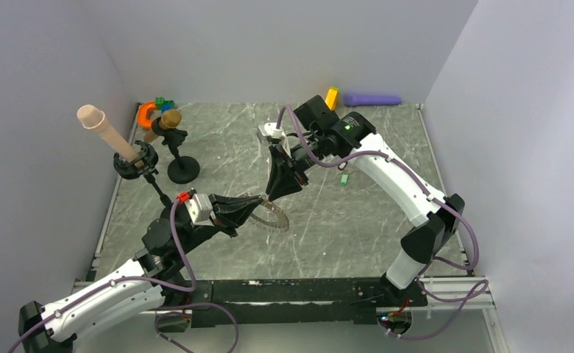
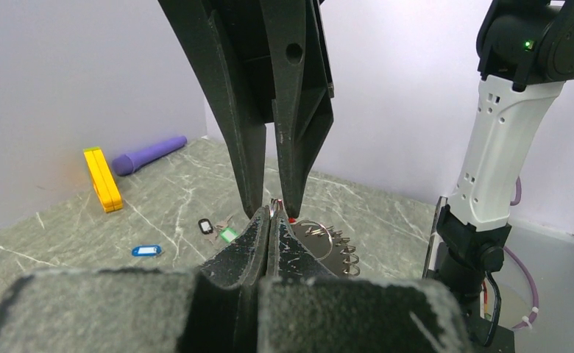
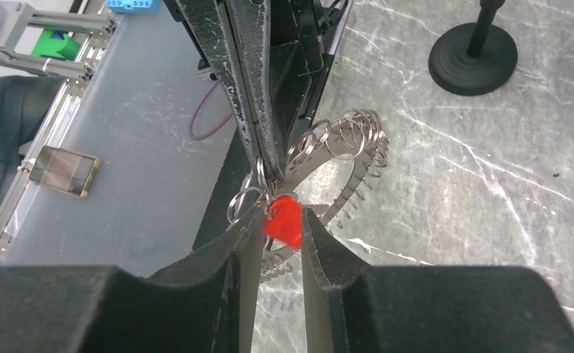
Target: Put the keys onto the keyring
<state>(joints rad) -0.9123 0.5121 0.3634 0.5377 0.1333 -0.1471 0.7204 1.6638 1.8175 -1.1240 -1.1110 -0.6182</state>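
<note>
Meeting tip to tip over the keyring

The left pincer (image 3: pixel 267 165) has its fingers pressed flat together, and between their tips it pinches one small wire loop of the keyring (image 3: pixel 354 136). The rest of the keyring, a curved toothed metal band carrying a row of wire loops, hangs from that grip and curves away below the left pincer. Whether its low end touches the table (image 1: pixel 358 220) cannot be told.

The right pincer (image 3: pixel 282 212) comes in from the opposite side, its tips just beside those of the left pincer. Its fingers stand partly apart, and the red key (image 3: pixel 284 224) fills the gap between them, pinched there clear of the table. The red key is right against the loop that the left pincer grips. Whether it is threaded on cannot be told.

Three more keys lie flat on the table, beyond the meeting tips and to their left as the left pincer's camera looks. The green key (image 2: pixel 229 235) is nearest, the black key (image 2: pixel 205 226) is just beside it, and the blue key (image 2: pixel 146 251) is farther left. Farther off on that same side, a yellow block (image 2: pixel 102 179) and a purple cylinder (image 2: pixel 150 154) lie near each other by the wall. A black stand base (image 3: pixel 472 59) sits on the table well beyond the right pincer's tips.
</note>
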